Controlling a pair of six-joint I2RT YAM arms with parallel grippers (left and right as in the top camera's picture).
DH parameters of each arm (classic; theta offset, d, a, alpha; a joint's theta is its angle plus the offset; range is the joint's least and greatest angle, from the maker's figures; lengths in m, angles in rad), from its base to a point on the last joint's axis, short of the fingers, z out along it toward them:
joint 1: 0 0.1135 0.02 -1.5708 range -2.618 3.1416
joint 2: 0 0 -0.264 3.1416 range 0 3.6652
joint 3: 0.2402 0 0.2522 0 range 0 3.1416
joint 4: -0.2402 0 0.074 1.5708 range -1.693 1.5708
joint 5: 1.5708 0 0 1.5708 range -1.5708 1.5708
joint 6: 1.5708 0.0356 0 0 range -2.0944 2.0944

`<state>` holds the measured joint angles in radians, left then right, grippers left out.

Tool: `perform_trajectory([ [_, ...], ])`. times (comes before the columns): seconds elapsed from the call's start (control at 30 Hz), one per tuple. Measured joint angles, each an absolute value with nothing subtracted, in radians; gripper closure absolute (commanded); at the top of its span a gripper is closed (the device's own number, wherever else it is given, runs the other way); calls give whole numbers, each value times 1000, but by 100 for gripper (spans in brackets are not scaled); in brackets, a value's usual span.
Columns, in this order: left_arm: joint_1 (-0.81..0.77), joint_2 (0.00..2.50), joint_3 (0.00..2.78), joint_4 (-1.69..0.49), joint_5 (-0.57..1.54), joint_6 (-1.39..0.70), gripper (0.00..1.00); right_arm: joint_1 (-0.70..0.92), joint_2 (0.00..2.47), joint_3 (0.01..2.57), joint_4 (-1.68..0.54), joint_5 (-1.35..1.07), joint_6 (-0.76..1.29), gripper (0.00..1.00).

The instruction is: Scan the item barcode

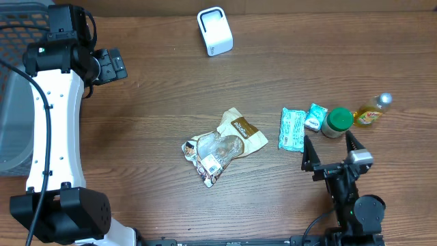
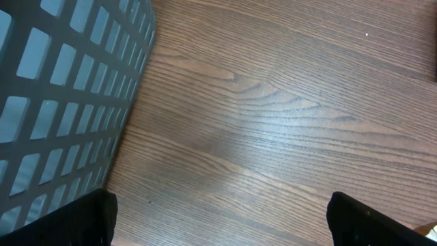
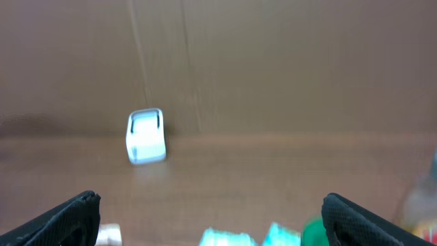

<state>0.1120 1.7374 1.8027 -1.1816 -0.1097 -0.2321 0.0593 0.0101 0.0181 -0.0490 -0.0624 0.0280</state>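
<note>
A white barcode scanner (image 1: 215, 31) stands at the back of the wooden table and shows blurred in the right wrist view (image 3: 145, 137). A crumpled tan snack bag (image 1: 222, 147) lies mid-table. To its right sit a teal packet (image 1: 293, 128), a smaller teal packet (image 1: 315, 117), a green-lidded jar (image 1: 337, 121) and a yellow bottle (image 1: 372, 113). My right gripper (image 1: 328, 141) (image 3: 218, 225) is open just in front of the jar, holding nothing. My left gripper (image 1: 119, 65) (image 2: 222, 225) is open over bare wood at the far left, empty.
A grey mesh basket (image 1: 13, 102) stands at the table's left edge, close beside the left gripper, and fills the left of the left wrist view (image 2: 54, 89). A brown cardboard wall (image 3: 273, 61) rises behind the scanner.
</note>
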Motion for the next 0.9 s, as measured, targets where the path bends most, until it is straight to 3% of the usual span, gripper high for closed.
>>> perform_trajectory([
  [0.9,112,1737,1803,-1182,-110,-232,0,59,10,18,-80,-62,30,0],
])
